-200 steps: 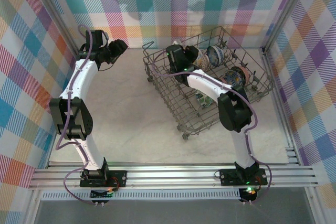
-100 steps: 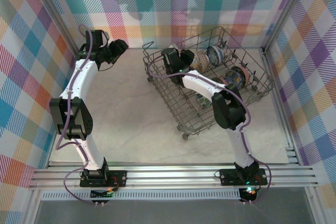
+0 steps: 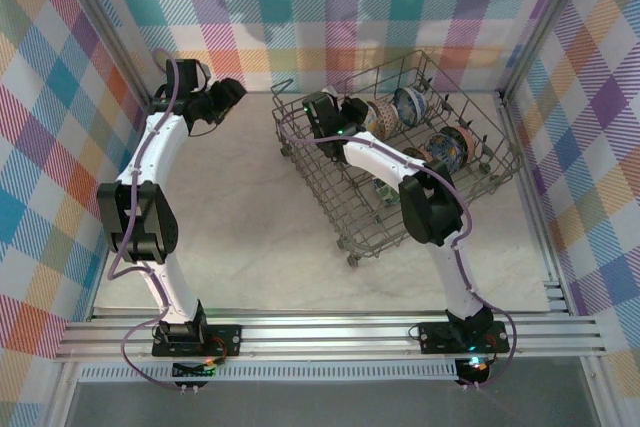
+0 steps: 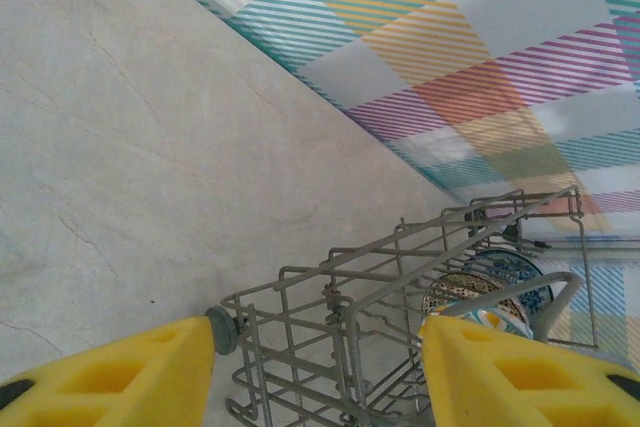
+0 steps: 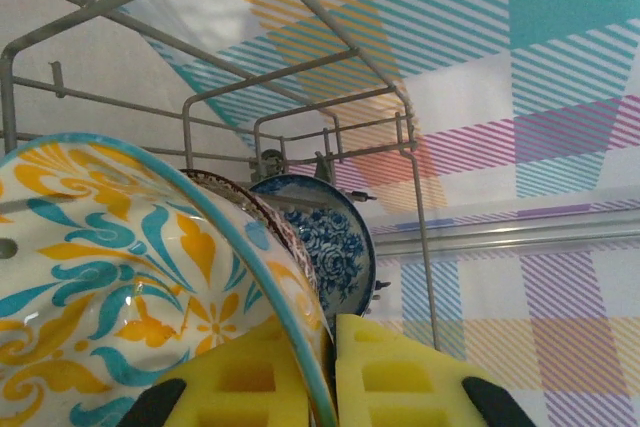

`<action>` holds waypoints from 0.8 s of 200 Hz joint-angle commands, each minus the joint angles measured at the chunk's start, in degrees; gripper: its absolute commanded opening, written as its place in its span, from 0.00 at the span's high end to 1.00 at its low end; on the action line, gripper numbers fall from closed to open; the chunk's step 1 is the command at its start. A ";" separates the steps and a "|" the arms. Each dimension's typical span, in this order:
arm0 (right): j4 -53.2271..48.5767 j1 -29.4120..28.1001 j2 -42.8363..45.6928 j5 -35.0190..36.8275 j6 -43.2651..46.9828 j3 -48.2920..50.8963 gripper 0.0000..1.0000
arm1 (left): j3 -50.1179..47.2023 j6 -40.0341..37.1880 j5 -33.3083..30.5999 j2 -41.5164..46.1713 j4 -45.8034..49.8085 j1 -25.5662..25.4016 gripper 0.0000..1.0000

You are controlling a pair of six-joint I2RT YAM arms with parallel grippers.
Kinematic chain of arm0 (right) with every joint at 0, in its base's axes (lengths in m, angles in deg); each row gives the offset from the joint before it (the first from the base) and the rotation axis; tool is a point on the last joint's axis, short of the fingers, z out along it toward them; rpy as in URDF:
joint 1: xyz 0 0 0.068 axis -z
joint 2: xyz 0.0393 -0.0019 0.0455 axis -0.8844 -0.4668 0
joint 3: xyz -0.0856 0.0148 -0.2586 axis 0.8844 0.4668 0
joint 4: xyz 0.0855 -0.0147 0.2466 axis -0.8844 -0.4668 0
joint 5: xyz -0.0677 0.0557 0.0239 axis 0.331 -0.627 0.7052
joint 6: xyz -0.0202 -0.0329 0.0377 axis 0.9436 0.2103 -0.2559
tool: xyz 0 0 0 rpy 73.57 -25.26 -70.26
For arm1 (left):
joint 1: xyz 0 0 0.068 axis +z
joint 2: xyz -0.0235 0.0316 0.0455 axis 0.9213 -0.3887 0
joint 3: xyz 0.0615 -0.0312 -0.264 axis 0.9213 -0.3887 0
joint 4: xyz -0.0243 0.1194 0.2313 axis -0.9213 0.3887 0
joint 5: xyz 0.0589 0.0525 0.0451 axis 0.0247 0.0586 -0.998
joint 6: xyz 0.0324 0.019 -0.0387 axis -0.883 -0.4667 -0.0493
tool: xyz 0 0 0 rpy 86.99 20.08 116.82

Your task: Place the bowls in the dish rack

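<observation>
Right gripper (image 5: 324,352) clamps the bowl (image 5: 130,247) rim — wrist view shows yellow-teal scrollwork.

Viewed from high above and behind the arm bases (image 3: 196,333), looking down over the whole table (image 3: 250,237) with the dish rack (image 3: 340,209) at right. Shot low from the left wrist, well back, facing across bare tabletop to the rack's near corner. Taken from the right wrist inside the rack, pressed close against a yellow-and-teal bowl (image 5: 120,277), sharing with the left-wrist view the blue-white bowl (image 5: 335,247) and plaid wall (image 5: 480,127) beyond.
</observation>
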 commanded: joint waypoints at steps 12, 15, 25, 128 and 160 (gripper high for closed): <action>-6.38 -0.71 -1.87 1.83 -5.98 -5.08 0.92 | 2.38 -0.27 1.65 -0.81 -0.13 0.87 0.43; -6.77 -0.79 -2.05 1.81 -6.26 -5.26 0.92 | 2.46 -0.30 1.63 -0.84 -0.06 0.87 0.43; -7.84 -0.80 -2.65 1.72 -7.05 -5.79 0.90 | 2.56 -0.26 1.72 -1.05 -0.04 0.87 0.43; -13.95 -0.54 -5.11 0.10 -12.00 -9.67 0.78 | 3.90 -0.26 2.36 -1.94 0.98 0.87 0.43; -17.36 -0.37 -5.47 -1.23 -14.09 -11.36 0.71 | 3.92 -0.22 2.87 -1.95 1.67 0.87 0.43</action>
